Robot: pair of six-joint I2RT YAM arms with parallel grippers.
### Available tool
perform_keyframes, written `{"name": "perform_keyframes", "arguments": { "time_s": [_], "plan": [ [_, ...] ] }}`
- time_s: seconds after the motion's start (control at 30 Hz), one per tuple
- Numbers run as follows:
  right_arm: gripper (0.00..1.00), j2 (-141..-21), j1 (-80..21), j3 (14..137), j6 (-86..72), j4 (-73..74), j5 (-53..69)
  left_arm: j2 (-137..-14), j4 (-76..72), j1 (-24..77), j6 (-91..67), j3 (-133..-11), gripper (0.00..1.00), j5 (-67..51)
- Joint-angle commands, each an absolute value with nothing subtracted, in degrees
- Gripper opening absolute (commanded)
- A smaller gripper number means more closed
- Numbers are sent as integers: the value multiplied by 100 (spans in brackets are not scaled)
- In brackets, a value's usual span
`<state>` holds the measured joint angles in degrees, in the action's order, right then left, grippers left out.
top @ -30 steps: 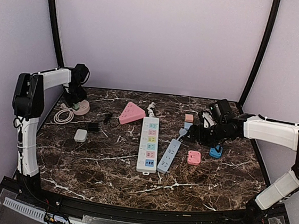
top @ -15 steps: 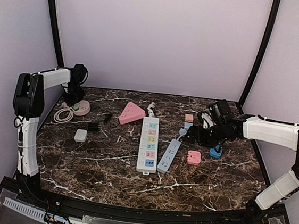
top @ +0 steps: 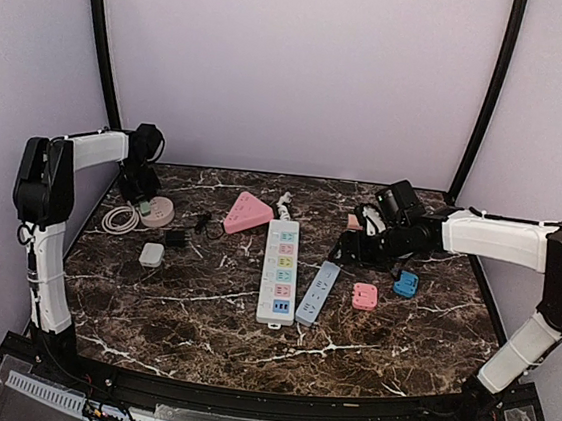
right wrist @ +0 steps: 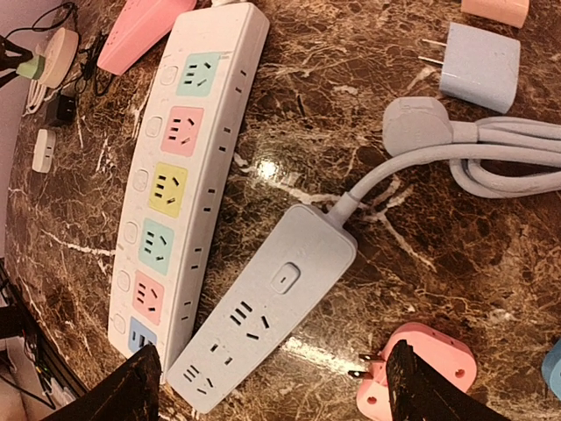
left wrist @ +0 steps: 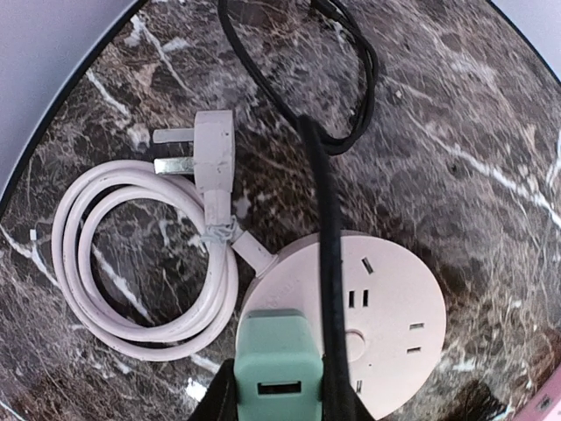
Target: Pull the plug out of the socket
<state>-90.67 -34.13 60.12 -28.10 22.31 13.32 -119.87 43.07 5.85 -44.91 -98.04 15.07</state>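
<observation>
Left wrist view: the left gripper [left wrist: 280,399] has its jaws clamped on either side of the mint-green square plug [left wrist: 279,360], which sits at the rim of the round pale pink plastic socket [left wrist: 368,320] on the dark marble bench [left wrist: 465,114]. A coiled white cable [left wrist: 131,263] lies just left of that socket. Well right of it, the right gripper [right wrist: 272,373] hovers, jaws wide apart, over a pale blue power strip [right wrist: 263,307]
</observation>
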Motion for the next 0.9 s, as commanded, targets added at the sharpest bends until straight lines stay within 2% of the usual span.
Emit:
{"name": "perform_keyframes", "arguments": {
  "time_s": [0.0,0.6,0.87],
  "plan": [
    [86,-9351,-3626,6409,-2756,2045,1373,-11312,4404,869,-4106,-9186,18,859],
    [85,-11001,-4422,8430,-2912,1855,1944,-10460,4092,2973,-4576,-7750,18,178],
    [69,-12113,-4702,9275,-3579,1128,2926,-10381,4201,3790,-5032,-7690,18,591]
  ]
}}
